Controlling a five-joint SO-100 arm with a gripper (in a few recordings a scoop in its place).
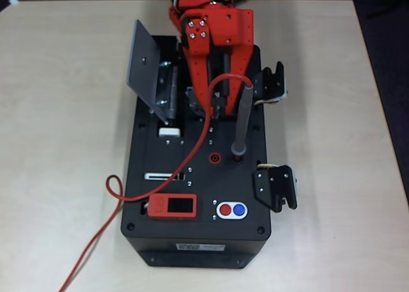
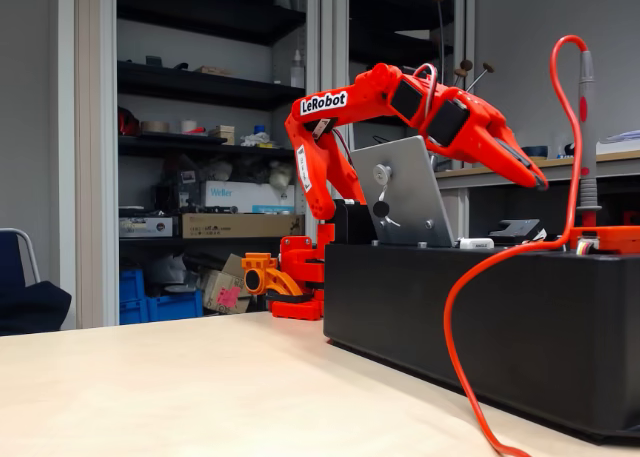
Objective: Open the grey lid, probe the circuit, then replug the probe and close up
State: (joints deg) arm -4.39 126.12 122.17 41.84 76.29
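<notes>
The grey lid point(image 1: 144, 67) stands open at the left edge of the black box point(image 1: 160, 158); in the fixed view the lid point(image 2: 400, 192) tilts up in front of the arm. The probe point(image 1: 241, 122) stands upright in a socket on the box top, and its red cable point(image 1: 192, 158) loops over and trails off to the front left. In the fixed view the probe point(image 2: 585, 127) rises at the far right. My gripper point(image 1: 225, 97) hangs over the opening, just left of the probe's top, nearly closed and holding nothing. Its tips point(image 2: 538, 180) point down at the box. The arm hides most of the circuit; metal parts point(image 1: 167, 94) show beside the lid.
An orange display module point(image 1: 172, 206) and red and blue buttons point(image 1: 232, 209) sit at the box's front. Two black latches point(image 1: 271, 84) point(image 1: 276, 186) stick out on the right side. A red socket point(image 1: 216, 156) lies beside the probe's foot. The tabletop point(image 1: 57, 145) surrounds the box.
</notes>
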